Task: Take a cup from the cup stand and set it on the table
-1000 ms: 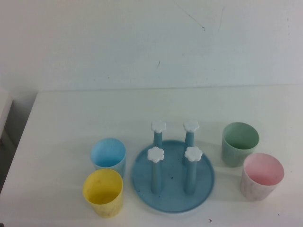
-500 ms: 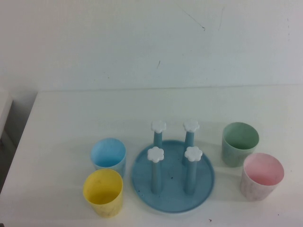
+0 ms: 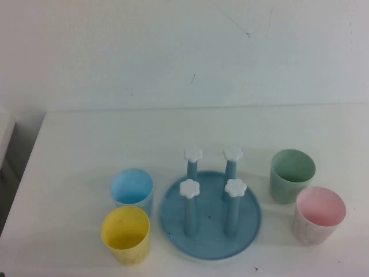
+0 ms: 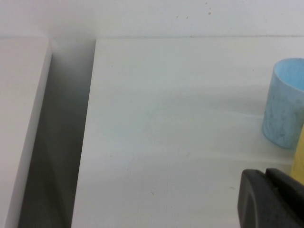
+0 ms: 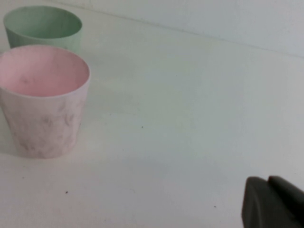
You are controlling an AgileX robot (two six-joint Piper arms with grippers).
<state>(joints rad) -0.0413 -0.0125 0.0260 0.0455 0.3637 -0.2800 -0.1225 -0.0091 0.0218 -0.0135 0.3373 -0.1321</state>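
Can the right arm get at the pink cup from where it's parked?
Probably yes. The pink cup stands upright on the table, open mouth up, with bare tabletop between it and the right gripper; only the green cup stands close behind it.

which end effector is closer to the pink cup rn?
Right. The right end effector sits over bare table near the pink cup. The left end effector is across the cup stand, by the light blue cup.
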